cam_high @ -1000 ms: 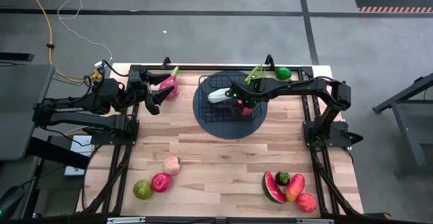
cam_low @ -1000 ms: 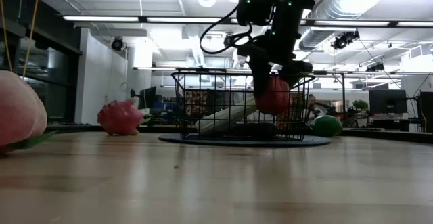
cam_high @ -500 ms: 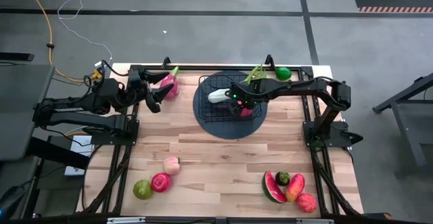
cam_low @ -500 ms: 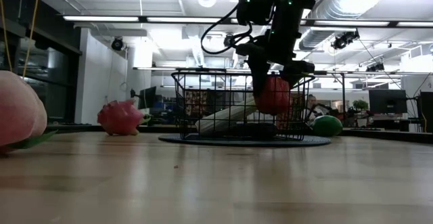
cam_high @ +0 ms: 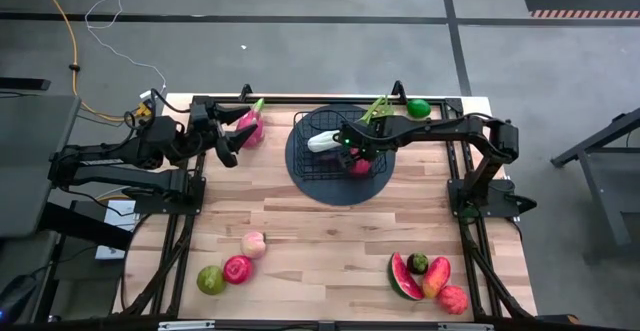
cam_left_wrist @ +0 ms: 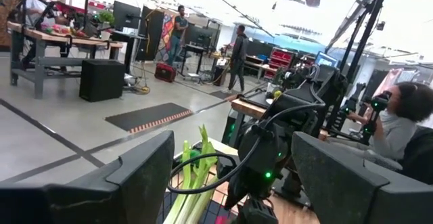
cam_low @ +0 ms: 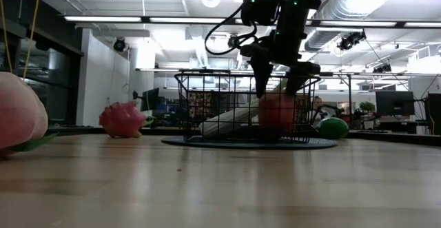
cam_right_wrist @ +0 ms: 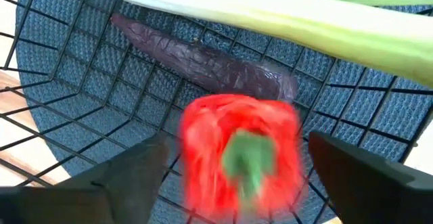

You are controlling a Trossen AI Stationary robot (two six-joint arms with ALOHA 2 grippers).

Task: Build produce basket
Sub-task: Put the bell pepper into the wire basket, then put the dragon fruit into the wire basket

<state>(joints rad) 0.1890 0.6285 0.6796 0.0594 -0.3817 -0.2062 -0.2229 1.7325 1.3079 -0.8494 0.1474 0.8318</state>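
The red pepper (cam_right_wrist: 238, 155) has dropped out of the right gripper (cam_high: 356, 157), whose jaws are spread wide just above it, one on each side, touching nothing. The pepper looks blurred, so I think it may be rolling or settling. It could roll against the basket's wall or tip over onto the long purple vegetable (cam_right_wrist: 206, 67) beside it. If the arm lifts out crooked, a jaw could catch the wire of the basket (cam_high: 304, 133) and drag it off the dark round mat (cam_high: 295, 176).

The basket sits on that mat at the back middle of the bench (cam_high: 320, 241). Inside it are three things: the red pepper on the floor of the basket, the purple vegetable lying next to it, and a long green-white leafy stalk (cam_right_wrist: 325, 28) leaning across with its green end poking up over the rim.

The left gripper (cam_high: 228, 149) waits near the pink dragon fruit (cam_high: 249, 126) at the back left, jaws open and holding nothing.

Lots of produce is not in yet: a smooth green oval fruit at the back right, a peach (cam_high: 253, 243) and two apples at the front left, and a watermelon slice (cam_high: 402, 278) with more fruit at the front right.
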